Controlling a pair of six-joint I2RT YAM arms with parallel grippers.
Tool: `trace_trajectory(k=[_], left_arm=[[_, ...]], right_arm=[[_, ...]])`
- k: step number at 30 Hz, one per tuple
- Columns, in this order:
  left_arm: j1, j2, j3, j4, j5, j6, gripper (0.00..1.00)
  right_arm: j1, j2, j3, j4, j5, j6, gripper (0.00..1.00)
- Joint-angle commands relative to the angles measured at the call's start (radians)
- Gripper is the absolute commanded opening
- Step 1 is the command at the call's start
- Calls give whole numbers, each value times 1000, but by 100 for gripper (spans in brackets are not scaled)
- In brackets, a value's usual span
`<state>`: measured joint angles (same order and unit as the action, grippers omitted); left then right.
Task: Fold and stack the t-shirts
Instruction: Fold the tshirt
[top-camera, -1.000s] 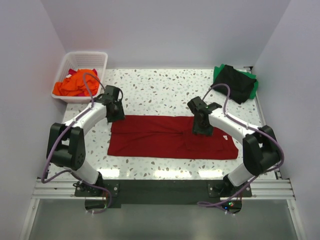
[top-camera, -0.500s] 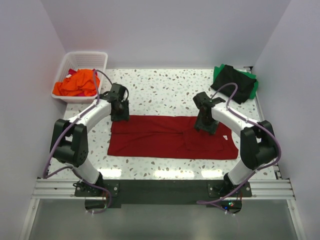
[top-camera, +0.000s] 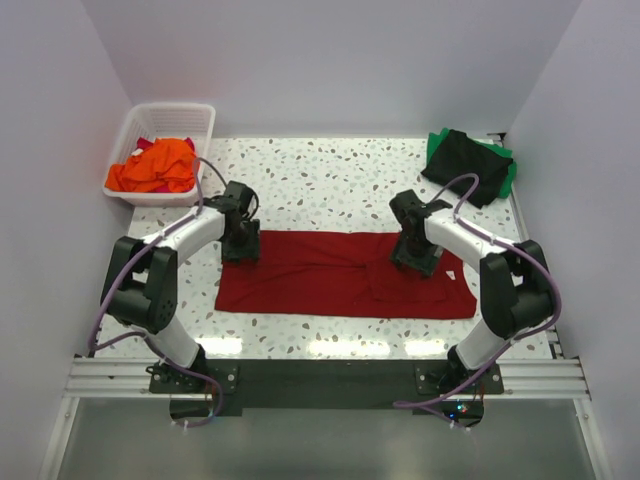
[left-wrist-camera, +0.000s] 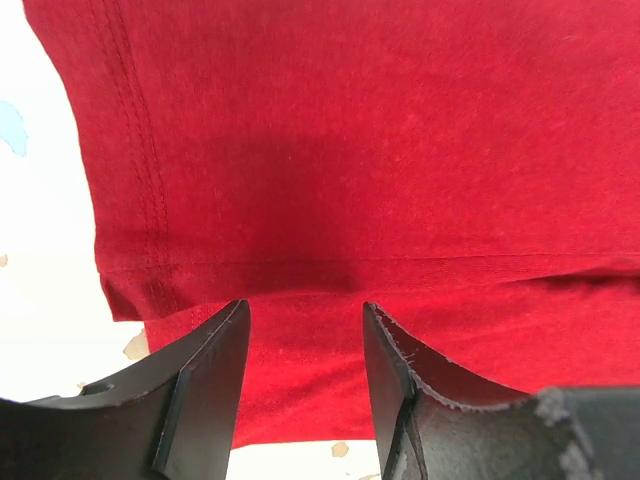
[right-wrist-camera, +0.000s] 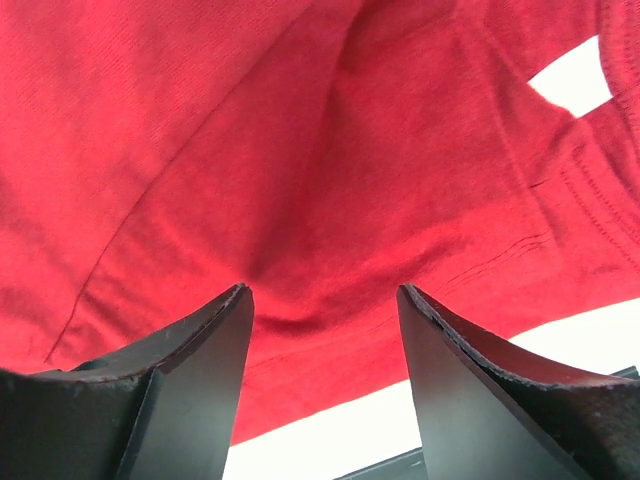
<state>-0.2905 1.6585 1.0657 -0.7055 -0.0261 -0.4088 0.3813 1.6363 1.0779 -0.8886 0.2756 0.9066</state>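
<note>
The limp, dark red shirt (top-camera: 345, 274) wants pinching along its far edge, under the left gripper (left-wrist-camera: 303, 345) and right gripper (right-wrist-camera: 325, 335), jaws spread.

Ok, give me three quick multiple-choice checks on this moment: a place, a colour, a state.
1. On the table, the white basket sits at: A) the far left corner B) the far right corner C) the near edge.
2. The spread shirt is: A) green B) dark red C) black.
3. The left claw and right claw are: A) shut on the basket B) raised, holding orange cloth C) open, low over the spread shirt.
1 A, top view shows it far left; 2 B, dark red cloth fills both wrist views; 3 C, jaws stand apart, cloth unpinched.
</note>
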Motion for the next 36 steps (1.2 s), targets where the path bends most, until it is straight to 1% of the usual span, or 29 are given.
trace_trajectory(k=[1,5,8,15,25,27,32,36], left_arm=[[-4,15,-10,11,20,-24,54],[-6,37,-15,14,17,-28,55],[-4,46,-21,14,8,-28,55],[-4,61,-44,5,-18,-39,56],[-4,78,-79,3,-8,-65,56],[-4,66,-72,3,-6,-64,56],[-7,-37,-20,-2,-3,-21,56],[-10,-97,22,-26,-43,8,61]], right_arm=[[-44,3,-9,22,33,5,64],[-97,5,-12,36,27,-12,65],[-113,19,-21,51,19,-20,65],[-120,79,-39,89,-15,-18,65],[-153,145,-13,91,-38,-40,65],[-151,145,-3,88,-36,-47,65],[-151,123,1,83,-35,-54,64],[-153,119,1,85,-36,-60,64]])
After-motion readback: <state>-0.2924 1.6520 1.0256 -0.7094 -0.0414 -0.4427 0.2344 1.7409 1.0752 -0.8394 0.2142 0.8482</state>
